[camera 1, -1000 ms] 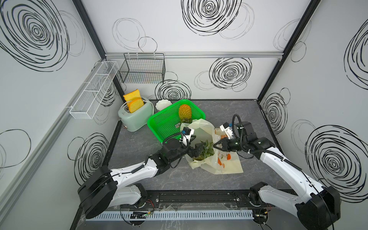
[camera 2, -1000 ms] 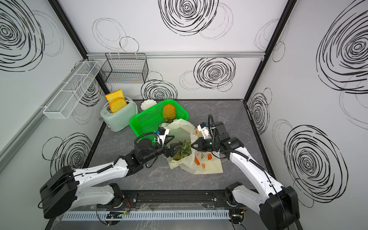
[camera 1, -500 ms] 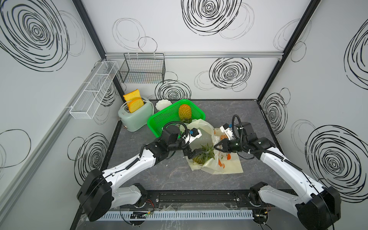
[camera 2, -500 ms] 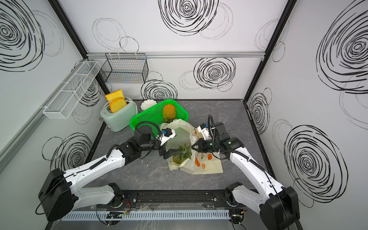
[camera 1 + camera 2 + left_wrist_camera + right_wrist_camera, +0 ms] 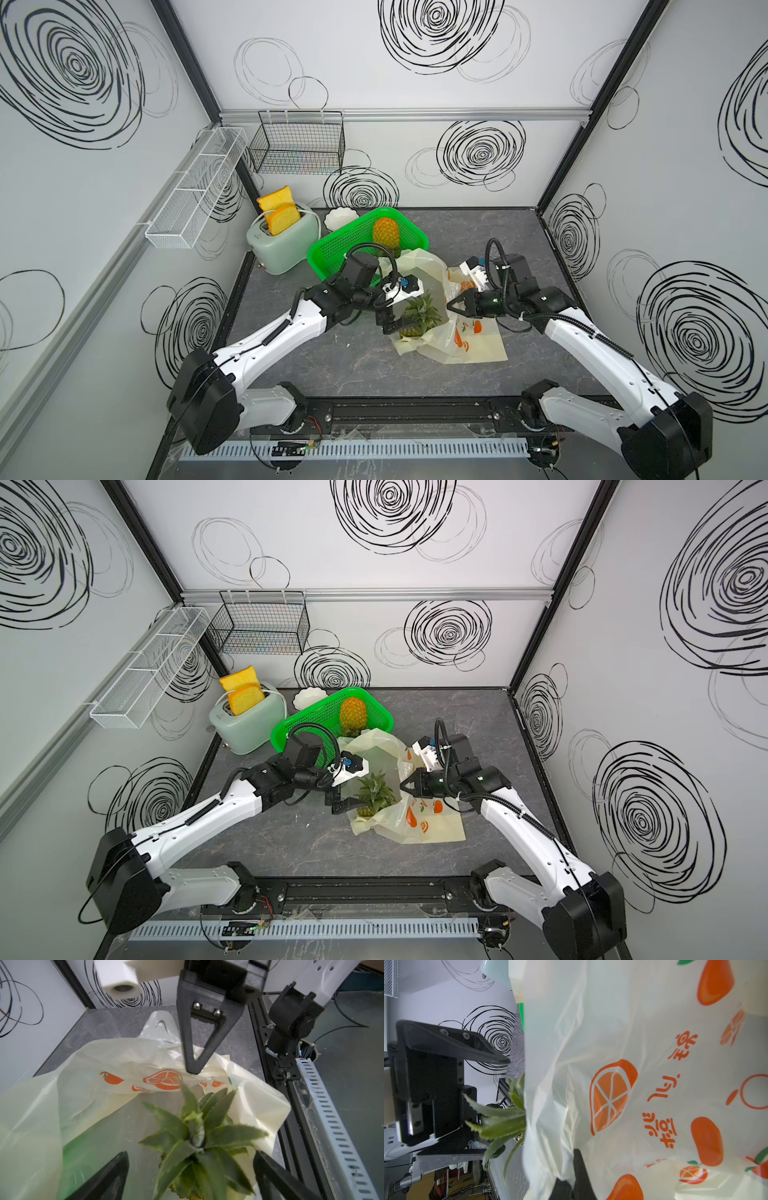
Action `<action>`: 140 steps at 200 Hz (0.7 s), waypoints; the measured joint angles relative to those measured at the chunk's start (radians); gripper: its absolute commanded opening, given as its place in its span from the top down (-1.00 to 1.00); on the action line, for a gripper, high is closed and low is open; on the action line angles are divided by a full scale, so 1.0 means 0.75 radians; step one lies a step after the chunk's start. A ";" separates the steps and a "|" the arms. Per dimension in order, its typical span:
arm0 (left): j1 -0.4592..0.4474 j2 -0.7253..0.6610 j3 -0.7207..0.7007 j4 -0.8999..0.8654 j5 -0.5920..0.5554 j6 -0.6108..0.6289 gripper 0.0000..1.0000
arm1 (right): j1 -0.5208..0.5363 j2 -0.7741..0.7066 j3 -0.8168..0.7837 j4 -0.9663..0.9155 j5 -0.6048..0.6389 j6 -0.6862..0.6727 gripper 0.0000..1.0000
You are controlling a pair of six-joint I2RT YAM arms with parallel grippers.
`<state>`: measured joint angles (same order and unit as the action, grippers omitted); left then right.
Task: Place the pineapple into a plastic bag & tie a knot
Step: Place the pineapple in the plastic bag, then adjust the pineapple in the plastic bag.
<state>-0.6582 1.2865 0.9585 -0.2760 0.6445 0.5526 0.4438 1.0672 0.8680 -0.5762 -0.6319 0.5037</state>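
Note:
The pineapple (image 5: 419, 319) (image 5: 374, 795) stands with its green crown (image 5: 199, 1136) up, inside the mouth of the pale yellow plastic bag (image 5: 478, 349) (image 5: 440, 829) (image 5: 104, 1064) printed with orange fruits (image 5: 612, 1095). My left gripper (image 5: 399, 326) (image 5: 345, 804) (image 5: 192, 1159) is open, its two fingers wide on either side of the crown and clear of the leaves. My right gripper (image 5: 449, 307) (image 5: 402, 786) (image 5: 571, 1184) is shut on the bag's rim and holds that edge up beside the crown (image 5: 504, 1122). No knot is in view.
A green basket (image 5: 332, 253) just behind the bag holds a second pineapple (image 5: 386, 235). A mint toaster (image 5: 286, 249) with bread and a white bowl (image 5: 340, 216) stand at the back left. Wire racks (image 5: 297, 143) hang on the walls. A black rail (image 5: 395, 411) runs along the front.
My left gripper has opened wider and let go of the pineapple, which now stands upright in the bag. The left arm has swung back toward the basket. The right arm has stayed put.

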 measured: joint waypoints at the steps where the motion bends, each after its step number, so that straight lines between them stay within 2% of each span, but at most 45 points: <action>1: -0.001 0.002 0.002 -0.004 0.002 0.004 -0.95 | 0.000 0.000 0.000 -0.001 0.000 0.000 1.00; 55: -0.073 0.081 0.067 -0.043 -0.051 0.063 -0.95 | 0.000 -0.001 0.000 -0.001 0.005 0.001 1.00; 72: -0.072 0.108 0.068 -0.030 -0.073 0.062 -1.00 | 0.000 -0.004 0.000 -0.002 0.007 0.001 1.00; 80: -0.067 0.121 0.074 -0.026 -0.084 0.061 -0.96 | 0.001 -0.008 0.000 -0.002 0.010 0.001 1.00; 99: -0.057 0.157 0.114 -0.030 -0.096 0.064 -0.73 | 0.005 -0.022 0.000 -0.003 0.013 0.001 1.00; 140: -0.068 0.255 0.197 -0.054 -0.109 0.079 0.17 | 0.006 -0.031 0.000 -0.004 0.016 0.001 1.00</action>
<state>-0.7094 1.4780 1.1061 -0.3168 0.5625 0.6117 0.4480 1.0443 0.8680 -0.5793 -0.6201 0.5041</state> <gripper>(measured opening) 0.521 0.045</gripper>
